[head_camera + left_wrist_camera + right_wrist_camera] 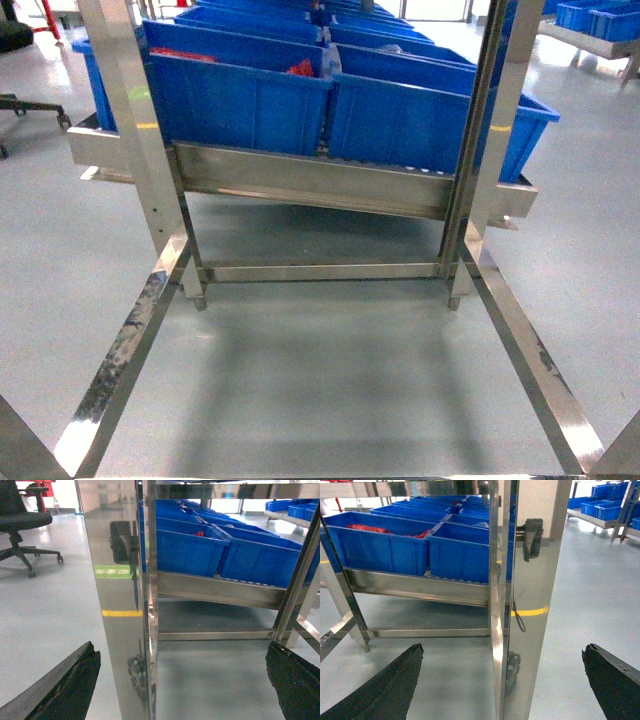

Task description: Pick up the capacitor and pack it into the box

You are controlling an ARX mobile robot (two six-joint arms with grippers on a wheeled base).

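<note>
— Blue bins [240, 100] fill our head view, ranked on a stainless steel rack [330, 185]; red parts [300, 68] show in one of them; where is our pink box?

— We cannot find it, nor any capacitor we can name, in any view; grey floor [320, 380] lies under the frame.

— And our grippers?

— Left gripper [180, 690] has its fingers spread wide, holding nothing, a steel post [125, 605] between them; right gripper [505, 690] likewise gapes around its own post [525, 605].

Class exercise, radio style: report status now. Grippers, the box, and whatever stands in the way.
Left gripper open, empty. Right gripper open, empty. Box and capacitors not in view. Steel rack posts and blue bins ahead.
</note>
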